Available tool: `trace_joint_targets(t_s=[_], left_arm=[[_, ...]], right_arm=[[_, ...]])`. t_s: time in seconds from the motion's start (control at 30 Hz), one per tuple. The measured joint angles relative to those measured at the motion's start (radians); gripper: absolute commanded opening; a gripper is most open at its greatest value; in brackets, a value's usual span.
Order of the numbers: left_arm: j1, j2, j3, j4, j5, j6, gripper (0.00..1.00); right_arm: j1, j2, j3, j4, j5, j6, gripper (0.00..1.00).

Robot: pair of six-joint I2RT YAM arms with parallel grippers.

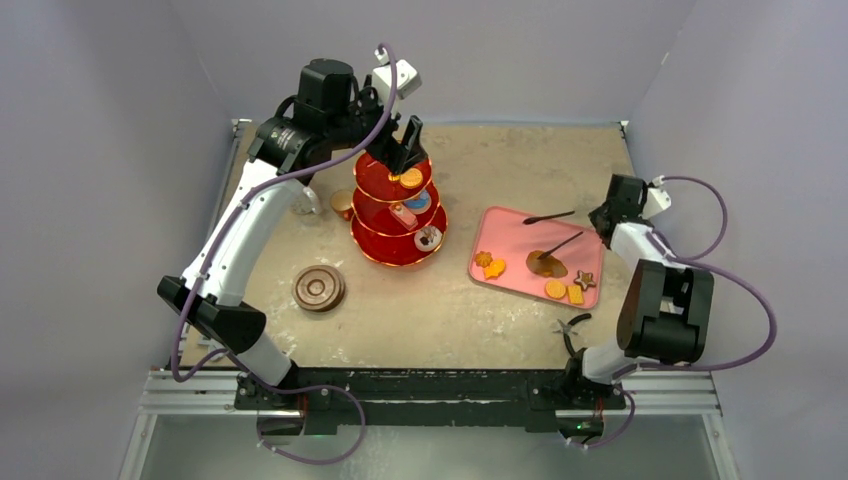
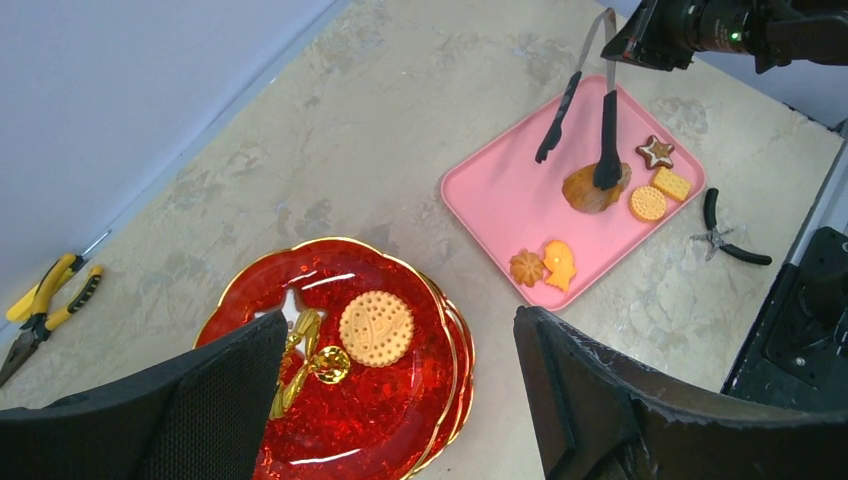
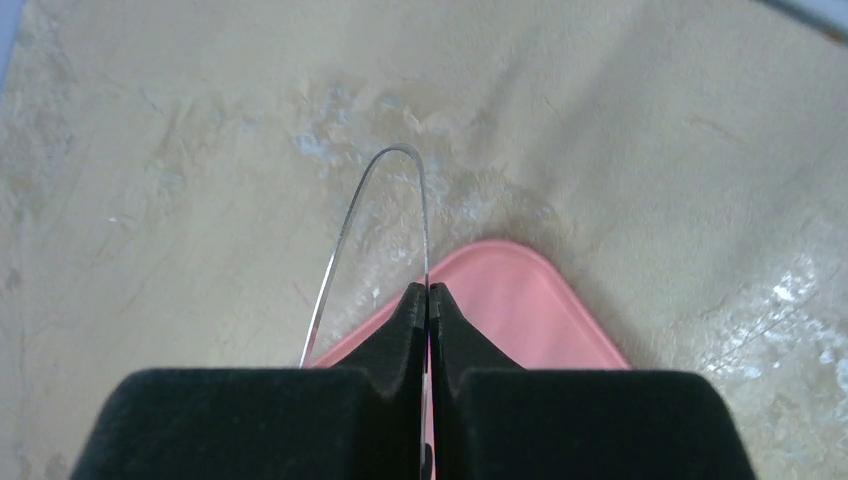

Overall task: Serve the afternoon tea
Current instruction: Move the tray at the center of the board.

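Observation:
The red three-tier stand [image 1: 384, 248] stands mid-table with a round biscuit [image 1: 411, 178] on the top tier and small pastries on the lower tiers. My left gripper [image 1: 405, 150] hovers open over the top tier; in the left wrist view its jaws [image 2: 400, 325] straddle the biscuit [image 2: 376, 327] and gold handle [image 2: 305, 355], touching neither. My right gripper [image 1: 602, 217] is shut on one arm of the black tongs [image 1: 560, 244], which rests on a brown pastry [image 1: 546, 264] on the pink tray [image 1: 510, 228]. The copper cup [image 1: 343, 203] and brown saucers [image 1: 319, 288] sit left of the stand. The mug is beside my left arm.
Several biscuits [image 1: 490, 266] lie on the tray's near side. Black pliers [image 1: 572, 328] lie in front of the tray, and yellow pliers [image 2: 45, 300] lie by the back wall. In the right wrist view the tongs' loop [image 3: 390, 160] rises above the tray corner [image 3: 520, 300].

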Motion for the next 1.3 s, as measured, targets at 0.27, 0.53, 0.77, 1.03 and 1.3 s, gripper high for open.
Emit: trace_joint_targets(t_s=[0.27, 0.53, 0.77, 1.03, 1.3], left_arm=[[0.0, 0.0, 0.0, 0.0, 0.012, 0.0, 0.84], [0.0, 0.0, 0.0, 0.0, 0.012, 0.001, 0.84], [0.0, 0.0, 0.0, 0.0, 0.012, 0.001, 0.84], [0.0, 0.0, 0.0, -0.01, 0.005, 0.01, 0.85], [-0.001, 0.004, 0.009, -0.02, 0.072, 0.028, 0.93]], right_arm=[[0.005, 0.176, 0.037, -0.016, -0.049, 0.106, 0.0], [0.026, 0.289, 0.131, 0.027, -0.049, 0.149, 0.0], [0.135, 0.372, 0.22, 0.051, -0.051, 0.203, 0.0], [0.286, 0.424, 0.271, 0.077, -0.082, 0.295, 0.0], [0.294, 0.265, 0.265, 0.002, -0.08, 0.27, 0.0]])
